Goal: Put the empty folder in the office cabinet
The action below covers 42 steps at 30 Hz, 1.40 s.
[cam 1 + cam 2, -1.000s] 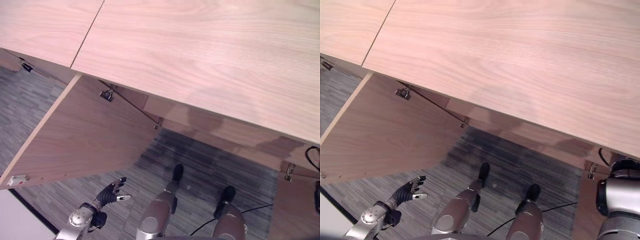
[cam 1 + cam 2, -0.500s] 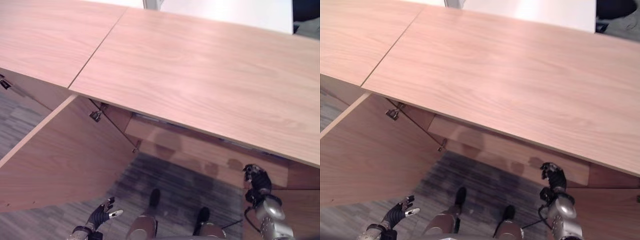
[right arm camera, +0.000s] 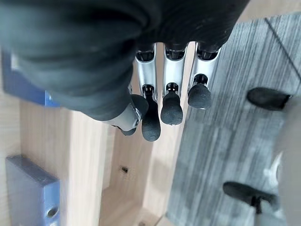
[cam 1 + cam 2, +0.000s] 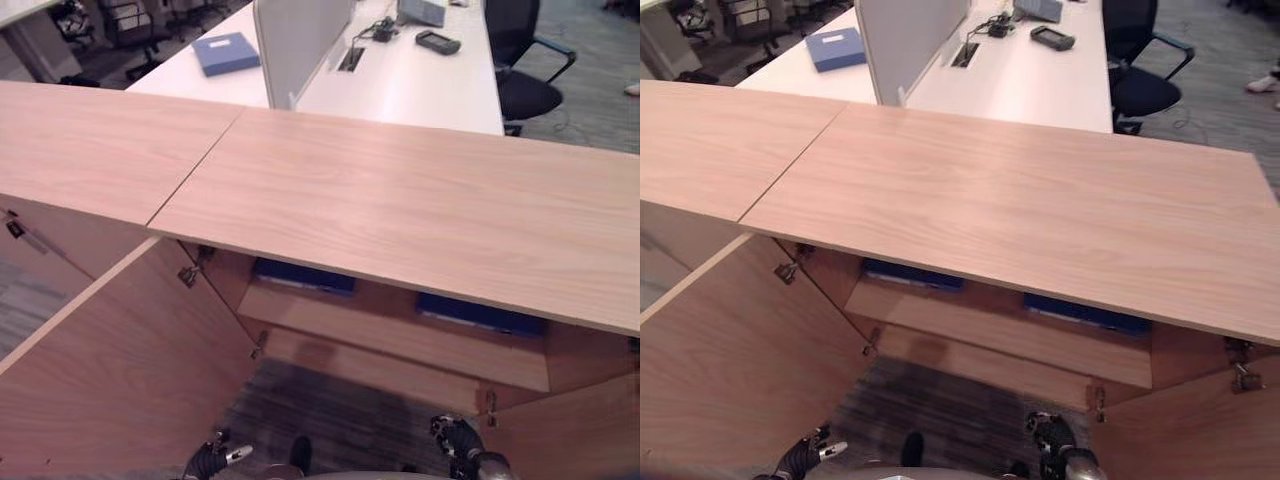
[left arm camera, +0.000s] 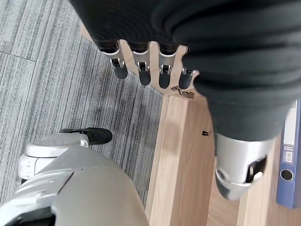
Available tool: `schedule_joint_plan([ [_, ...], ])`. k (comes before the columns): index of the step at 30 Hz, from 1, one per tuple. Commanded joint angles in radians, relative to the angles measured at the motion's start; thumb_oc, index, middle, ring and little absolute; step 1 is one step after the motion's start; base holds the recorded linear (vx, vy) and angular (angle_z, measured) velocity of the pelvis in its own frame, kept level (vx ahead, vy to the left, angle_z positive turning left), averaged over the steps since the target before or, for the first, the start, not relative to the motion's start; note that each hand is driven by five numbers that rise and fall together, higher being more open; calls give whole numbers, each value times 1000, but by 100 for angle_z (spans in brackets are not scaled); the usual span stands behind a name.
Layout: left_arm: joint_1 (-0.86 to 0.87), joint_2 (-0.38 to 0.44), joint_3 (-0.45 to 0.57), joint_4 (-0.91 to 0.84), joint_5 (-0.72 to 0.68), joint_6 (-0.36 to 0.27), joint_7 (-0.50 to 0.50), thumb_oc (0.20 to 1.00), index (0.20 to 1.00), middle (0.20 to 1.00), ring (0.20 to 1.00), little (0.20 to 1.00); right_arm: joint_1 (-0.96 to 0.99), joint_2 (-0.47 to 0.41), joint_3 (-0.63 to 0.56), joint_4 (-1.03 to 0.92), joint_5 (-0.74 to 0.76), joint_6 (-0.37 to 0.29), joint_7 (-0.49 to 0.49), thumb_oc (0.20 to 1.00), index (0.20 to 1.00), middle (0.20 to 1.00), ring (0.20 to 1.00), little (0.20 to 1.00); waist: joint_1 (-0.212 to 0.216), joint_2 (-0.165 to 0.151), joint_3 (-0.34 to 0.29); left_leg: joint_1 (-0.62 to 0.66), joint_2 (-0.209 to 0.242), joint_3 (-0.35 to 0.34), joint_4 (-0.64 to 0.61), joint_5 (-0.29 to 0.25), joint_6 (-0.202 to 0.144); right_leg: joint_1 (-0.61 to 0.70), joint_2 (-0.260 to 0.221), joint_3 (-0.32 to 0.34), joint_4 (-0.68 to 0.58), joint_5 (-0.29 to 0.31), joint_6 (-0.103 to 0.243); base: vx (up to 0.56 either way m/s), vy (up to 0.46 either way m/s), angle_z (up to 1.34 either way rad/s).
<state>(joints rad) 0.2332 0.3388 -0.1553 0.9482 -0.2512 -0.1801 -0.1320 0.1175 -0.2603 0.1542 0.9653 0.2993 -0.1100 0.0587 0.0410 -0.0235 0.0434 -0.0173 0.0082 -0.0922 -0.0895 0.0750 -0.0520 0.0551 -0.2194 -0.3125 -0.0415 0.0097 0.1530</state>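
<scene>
The wooden office cabinet [image 4: 400, 200] stands with both doors swung open. On its inner shelf lie two blue folders, one to the left [image 4: 303, 277] and one to the right [image 4: 480, 313]. A third blue folder [image 4: 225, 52] lies on the white desk beyond. My left hand [image 4: 215, 458] is low by the left door [image 4: 120, 370], fingers [image 5: 141, 70] straight and empty. My right hand [image 4: 460, 440] hangs low by the right door [image 4: 590, 430], its fingers [image 3: 171, 101] relaxed and holding nothing. The wrist views show blue folder edges [image 5: 288, 169] [image 3: 33, 193] in the cabinet.
Behind the cabinet stands a white desk [image 4: 400, 75] with a grey divider panel [image 4: 295, 40] and a dark device [image 4: 437, 41]. A black office chair [image 4: 525, 55] is at the far right. Grey carpet [image 4: 330, 420] lies in front of the cabinet.
The camera has tilted up, bringing the cabinet's inside and the desk beyond into view. Both hands now sit at the bottom edge; neither took hold of anything.
</scene>
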Motion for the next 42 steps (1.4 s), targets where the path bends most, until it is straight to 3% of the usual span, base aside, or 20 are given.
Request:
schedule_joint_plan([
  [1, -30, 1, 34, 16, -1, -11, 19, 1000, 1000, 1000, 1000, 1000, -30, -11, 1, -12, -19, -3, -9, 200, 200, 200, 200, 200, 22, 21, 36, 45, 25, -49, 20, -113, -20, -33, -29, 14, 143, 0, 55, -69, -7, -25],
  [3, -55, -3, 22, 23, -12, -7, 30, 1000, 1000, 1000, 1000, 1000, -46, -1, -15, 45, -9, 7, -22, 200, 200, 200, 200, 200, 6, 23, 46, 42, 15, -85, 36, -102, -13, -40, 3, 132, 213, -15, 68, -145, -36, -3],
  [5, -71, -4, 14, 20, -12, -11, 35, 1000, 1000, 1000, 1000, 1000, -55, -1, -19, 83, -4, 11, -30, 200, 200, 200, 200, 200, 1, 28, 33, 18, 13, -108, 50, -97, -15, -26, 33, 222, 188, -66, 65, -134, -49, 32],
  [8, -88, -4, 19, 12, -29, -14, 51, 1000, 1000, 1000, 1000, 1000, -79, -3, -1, 91, -9, 18, -33, 200, 200, 200, 200, 200, 8, 27, 33, -1, 17, -130, 61, -89, -27, -9, 42, 262, 172, -95, 43, -87, -111, 60],
  [12, -107, -29, 12, 0, -87, -17, 61, 1000, 1000, 1000, 1000, 1000, -109, -22, 24, 81, -29, 15, -36, 200, 200, 200, 200, 200, 25, 34, 27, -34, 50, -174, 65, -46, -77, 40, 61, 231, 98, -125, 12, -145, -202, 43],
  [15, -111, -46, 6, -20, -120, -13, 62, 1000, 1000, 1000, 1000, 1000, -130, -45, 29, 68, -33, 12, -44, 200, 200, 200, 200, 200, 36, 57, 45, -86, 75, -203, 54, 22, -123, 55, 86, 203, 51, -136, -7, -233, -123, 43],
  [17, -113, -50, 4, -25, -122, -14, 64, 1000, 1000, 1000, 1000, 1000, -138, -56, 33, 67, -35, 9, -47, 200, 200, 200, 200, 200, 36, 64, 51, -103, 84, -205, 42, 46, -136, 60, 91, 184, 36, -134, -13, -170, -43, 62],
  [19, -110, -55, 7, -55, -142, -12, 70, 1000, 1000, 1000, 1000, 1000, -155, -78, 37, 56, -40, 8, -57, 200, 200, 200, 200, 200, 42, 66, 70, -145, 96, -157, 44, 79, -143, 64, 87, 152, 19, -123, -18, -213, -14, 82],
  [21, -94, -50, 10, -125, -159, -3, 63, 1000, 1000, 1000, 1000, 1000, -163, -93, 39, 42, -40, 7, -61, 200, 200, 200, 200, 200, 39, 57, 82, -159, 121, -17, 87, 65, -111, 58, 71, 114, 17, -109, -20, -237, -11, 60],
  [22, -94, -50, 10, -126, -159, -3, 63, 1000, 1000, 1000, 1000, 1000, -163, -93, 38, 42, -40, 7, -61, 200, 200, 200, 200, 200, 40, 59, 79, -164, 121, -17, 88, 67, -110, 53, 72, 115, 15, -105, -19, -186, -12, 110],
  [23, -81, -45, 15, -160, -161, 0, 60, 1000, 1000, 1000, 1000, 1000, -162, -96, 32, 37, -35, 7, -63, 200, 200, 200, 200, 200, 35, 55, 77, -159, 139, 58, 117, 50, -104, 48, 65, 87, 11, -96, -19, -407, -44, 106],
  [24, -22, -28, 21, -313, -144, 5, 50, 1000, 1000, 1000, 1000, 1000, -158, -91, 10, 39, -15, 8, -74, 200, 200, 200, 200, 200, 26, 39, 76, -85, 152, 158, 262, -61, -93, 34, 38, -6, 8, -68, -38, -504, -47, 161],
  [25, -10, -27, 30, -309, -131, 9, 50, 1000, 1000, 1000, 1000, 1000, -155, -83, -1, 52, -3, 8, -76, 200, 200, 200, 200, 200, 20, 34, 72, -53, 161, 165, 307, -87, -93, 29, 33, -49, 9, -62, -47, -423, -31, 166],
  [26, -12, -27, 30, -308, -130, 9, 50, 1000, 1000, 1000, 1000, 1000, -156, -83, -2, 53, -3, 8, -76, 200, 200, 200, 200, 200, 18, 33, 70, -57, 158, 164, 304, -82, -92, 25, 31, -51, 9, -60, -47, -163, 29, 185],
  [29, -61, -37, 43, -143, -89, 5, 63, 1000, 1000, 1000, 1000, 1000, -150, -58, 7, 103, -2, 7, -71, 200, 200, 200, 200, 200, 1, 32, 55, 55, 188, 205, 295, -119, -111, 11, 16, -146, 16, -32, -48, -112, 111, 122],
  [30, -62, -37, 43, -141, -89, 4, 63, 1000, 1000, 1000, 1000, 1000, -151, -59, 7, 103, -2, 7, -71, 200, 200, 200, 200, 200, 1, 32, 56, 56, 189, 205, 294, -118, -111, 13, 17, -147, 15, -32, -48, -129, 262, 173],
  [31, -98, -47, 37, -59, -61, 5, 69, 1000, 1000, 1000, 1000, 1000, -139, -41, 3, 133, 3, 10, -73, 200, 200, 200, 200, 200, -14, 34, 38, 110, 191, 260, 222, -151, -103, 2, 0, -212, 24, -13, -36, -70, 234, 134],
  [37, -134, -36, 19, 15, -12, 8, 65, 1000, 1000, 1000, 1000, 1000, -129, -14, 0, 152, -5, 13, -71, 200, 200, 200, 200, 200, -1, 16, 34, 100, 134, 241, 169, -175, -75, -5, -59, -237, 69, 25, -8, -24, 208, 68],
  [42, -154, -21, 19, 84, 34, 8, 72, 1000, 1000, 1000, 1000, 1000, -131, 18, -15, 174, -8, 21, -71, 200, 200, 200, 200, 200, 22, -8, 38, 100, 56, 196, 117, -189, -24, -27, -140, -247, 152, 54, 26, -18, 196, 47],
])
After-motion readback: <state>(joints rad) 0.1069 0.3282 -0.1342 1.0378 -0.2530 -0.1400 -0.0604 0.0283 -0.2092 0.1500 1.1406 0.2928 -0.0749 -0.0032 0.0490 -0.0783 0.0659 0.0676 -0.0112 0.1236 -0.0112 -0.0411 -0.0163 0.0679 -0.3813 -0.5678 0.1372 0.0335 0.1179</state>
